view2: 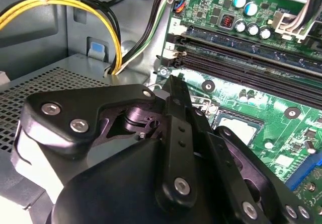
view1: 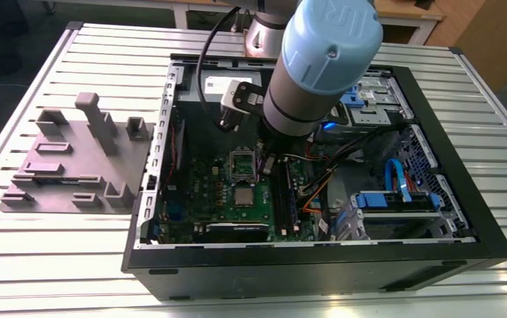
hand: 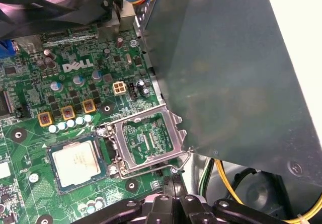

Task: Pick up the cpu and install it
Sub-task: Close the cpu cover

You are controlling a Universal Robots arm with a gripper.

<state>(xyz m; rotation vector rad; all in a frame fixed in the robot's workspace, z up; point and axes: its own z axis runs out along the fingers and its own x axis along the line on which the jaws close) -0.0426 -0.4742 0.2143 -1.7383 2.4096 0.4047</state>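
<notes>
Second wrist view gives you the black linkage of the gripper (view2: 201,148) up close, and the tips are in frame, so you can tell that the jaws stand closed on nothing. Past that linkage you see a corner of the cpu (view2: 240,127), pale and silvery, lying flat in its place on the green board (view2: 282,100); the rest of it is covered by the gripper body.

In the first wrist view you get the whole chip: the cpu (hand: 76,161) is a small square with a matt silver-grey metal top and a darker rim, seated in a dark socket surround. Just beside it the hinged metal frame (hand: 149,141) lies swung open, showing a green underside through its window. The gripper's (hand: 176,206) black links are cut off at the picture's edge. A grey sheet-metal wall (hand: 226,68) blocks much of that view.

In the exterior view, the arm (view1: 311,66) reaches down into the open computer case (view1: 324,262), and the tips of the jaws show below its wrist. You can make out the cpu (view1: 243,195) near the board's middle, with the open frame (view1: 242,163) on its far side. One grey fixture block (view1: 76,162) sits on the slatted bench (view1: 41,265) to the exterior view's left of the case. You count one cpu, one frame, one arm.
</notes>
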